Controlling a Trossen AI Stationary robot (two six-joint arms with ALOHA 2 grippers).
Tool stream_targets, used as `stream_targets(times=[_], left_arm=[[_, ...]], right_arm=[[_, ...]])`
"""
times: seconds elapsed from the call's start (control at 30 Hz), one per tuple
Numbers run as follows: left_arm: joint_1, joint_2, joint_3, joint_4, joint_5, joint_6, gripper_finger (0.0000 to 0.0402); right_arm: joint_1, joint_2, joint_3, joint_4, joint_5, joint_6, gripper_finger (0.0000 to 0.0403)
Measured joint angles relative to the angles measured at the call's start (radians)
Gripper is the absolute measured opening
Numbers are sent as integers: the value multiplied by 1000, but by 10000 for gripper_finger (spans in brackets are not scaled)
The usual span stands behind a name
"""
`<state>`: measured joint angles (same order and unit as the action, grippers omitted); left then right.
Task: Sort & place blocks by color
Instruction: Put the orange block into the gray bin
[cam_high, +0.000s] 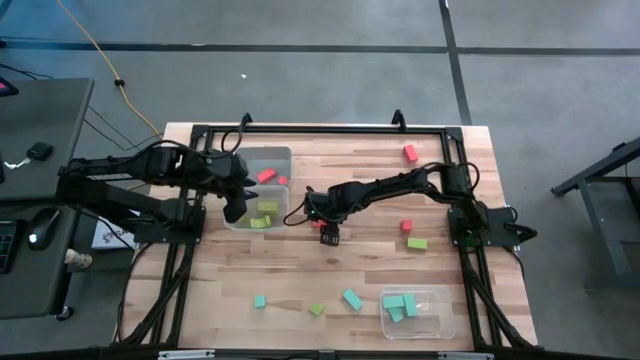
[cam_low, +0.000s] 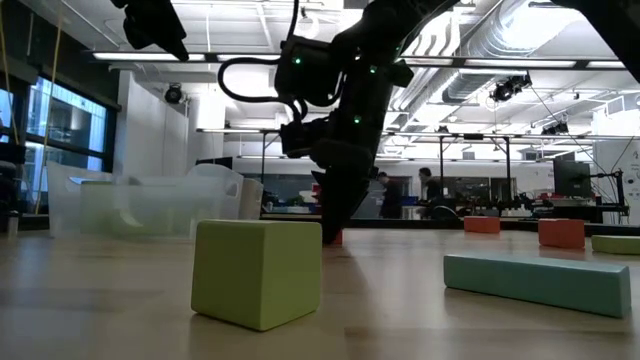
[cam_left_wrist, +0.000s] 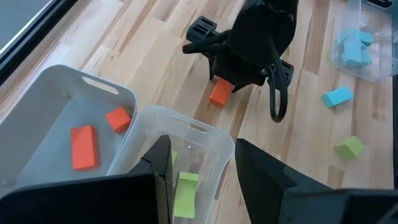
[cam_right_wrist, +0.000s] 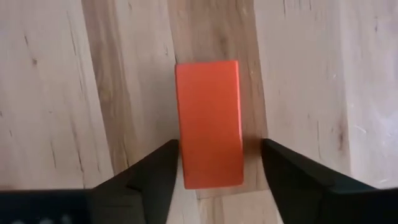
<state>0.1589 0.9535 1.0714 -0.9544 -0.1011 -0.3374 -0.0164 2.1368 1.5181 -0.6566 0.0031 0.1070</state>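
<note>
My right gripper (cam_right_wrist: 219, 163) is open and low over a red bar (cam_right_wrist: 208, 121) lying on the table's middle (cam_high: 328, 238), one finger on each long side of it. My left gripper (cam_left_wrist: 202, 177) is open and hovers above the clear tub (cam_left_wrist: 186, 134) that holds lime green blocks (cam_left_wrist: 185, 193). Beside that tub stands another tub (cam_high: 262, 160) with red blocks (cam_left_wrist: 84, 146) in it. A third tub (cam_high: 432, 318) near the front right holds teal blocks (cam_high: 399, 305). Loose red (cam_high: 410, 153), green (cam_high: 417, 243) and teal (cam_high: 352, 299) blocks rest flat on the table. My right gripper comes at the red bar from above, pointing down, fingers across its width near one end. One fingertip (cam_right_wrist: 169, 155) stands right at the bar's long edge (cam_right_wrist: 180, 149); whether it touches, I cannot tell. The other finger stands clear. The bar lies flat on the table.
More loose blocks lie on the table: two teal ones (cam_high: 259, 301) and a green one (cam_high: 317, 310) near the front. In the low view a green cube (cam_low: 258, 270) and a teal bar (cam_low: 545, 282) lie close. A dark frame (cam_high: 320, 128) rims the table.
</note>
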Motion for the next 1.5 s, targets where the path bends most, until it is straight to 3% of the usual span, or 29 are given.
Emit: stream_targets(times=[0.27,0.57,0.73,1.0,1.5], left_arm=[[0,0,0,0,0,0,104],[0,0,0,0,-26,-24,104],[17,0,0,2,-96,-124,104],[104,1,0,51,-98,-311,104],[204,31,-1,279,73,-343,104]], right_arm=[[0,0,0,3,-4,35,104],[2,-25,-3,-11,-4,78,104],[3,-71,-2,-14,14,77,104],[2,-167,-2,-8,23,79,104],[6,-320,0,138,241,92,104]])
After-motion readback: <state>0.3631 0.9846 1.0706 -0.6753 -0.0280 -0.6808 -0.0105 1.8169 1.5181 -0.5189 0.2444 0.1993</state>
